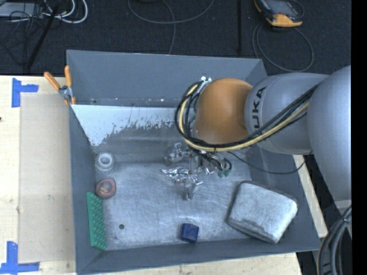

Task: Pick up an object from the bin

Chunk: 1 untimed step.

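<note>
A green studded strip [96, 220] lies along the left wall of the bin [78, 176], pressed flat where wall meets floor, which would likely make it awkward to get hold of. Just right of its far end sits a brown ring [106, 188], and beyond that a small clear cap [104, 161], both standing free on the floor.

In the middle of the bin the hand [186, 182] hangs low under the orange wrist cover [221, 110], pointing down at bare floor. Whether it is wide or narrow I cannot tell, and no thing shows in its grip.

The nearest candidate is a blue cube [188, 232], apart from the hand on its near side, close to the near wall. At the right a grey pad [262, 211] leans against the sloping wall.
</note>
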Motion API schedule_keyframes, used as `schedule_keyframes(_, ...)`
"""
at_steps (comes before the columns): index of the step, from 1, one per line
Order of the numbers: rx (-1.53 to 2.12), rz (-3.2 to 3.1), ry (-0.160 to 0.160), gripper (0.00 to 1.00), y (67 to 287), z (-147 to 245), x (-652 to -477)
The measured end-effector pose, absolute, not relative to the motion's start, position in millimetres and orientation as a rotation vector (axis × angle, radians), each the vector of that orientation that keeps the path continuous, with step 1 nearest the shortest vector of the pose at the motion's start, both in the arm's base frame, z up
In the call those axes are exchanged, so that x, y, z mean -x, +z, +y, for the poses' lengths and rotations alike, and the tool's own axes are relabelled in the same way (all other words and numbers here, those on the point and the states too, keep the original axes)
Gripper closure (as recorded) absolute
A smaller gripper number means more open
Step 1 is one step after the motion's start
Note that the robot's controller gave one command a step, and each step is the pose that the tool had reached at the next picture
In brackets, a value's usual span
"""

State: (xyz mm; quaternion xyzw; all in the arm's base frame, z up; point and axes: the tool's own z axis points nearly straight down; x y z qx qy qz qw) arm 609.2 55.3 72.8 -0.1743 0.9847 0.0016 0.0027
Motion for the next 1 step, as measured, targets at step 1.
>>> schedule_keyframes(1,0.542,3.084,0.003,1.00,75.3,54.5,-611.0)
